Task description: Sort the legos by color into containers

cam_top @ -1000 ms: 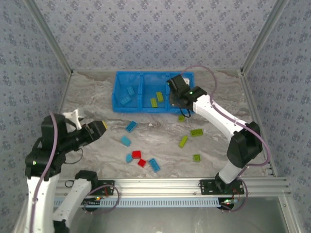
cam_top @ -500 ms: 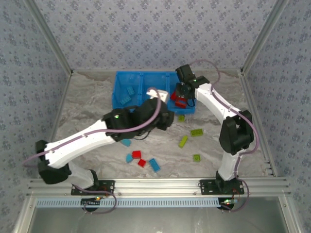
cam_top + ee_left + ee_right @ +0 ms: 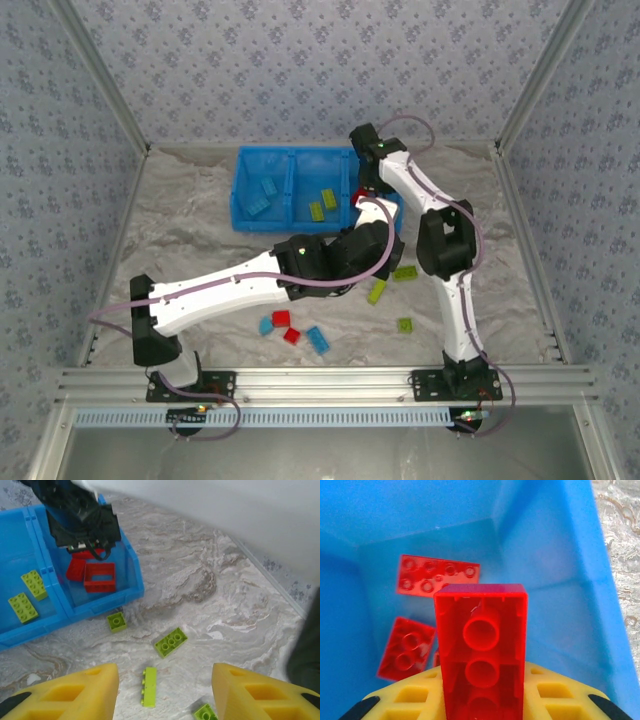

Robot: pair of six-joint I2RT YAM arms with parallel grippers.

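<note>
A red rectangular plastic brick (image 3: pixel 480 645) sits pinched in the right gripper (image 3: pixel 482 700), hollow underside to the wrist camera, its long axis running straight out from between the yellow fingers (image 3: pixel 405 700). Directly beneath is the right-hand compartment (image 3: pixel 550 555) of the bright blue plastic bin (image 3: pixel 262 222), where other red studded bricks (image 3: pixel 438 574) lie flat on the floor. The drop looks straight down, though how high the brick hangs is hard to judge from this angle. Out on the marbled table (image 3: pixel 240 615), just off the bin's front corner, the left gripper (image 3: pixel 165 692) hovers with jaws apart and nothing in them. A slim lime green brick (image 3: pixel 149 686) lies below and between them, long axis pointing toward the bin, so the fingers would close across its narrow sides. A wider lime green brick (image 3: pixel 171 642) and a small square one (image 3: pixel 116 621) lie just beyond. The left gripper is the nearer one for all three.
</note>
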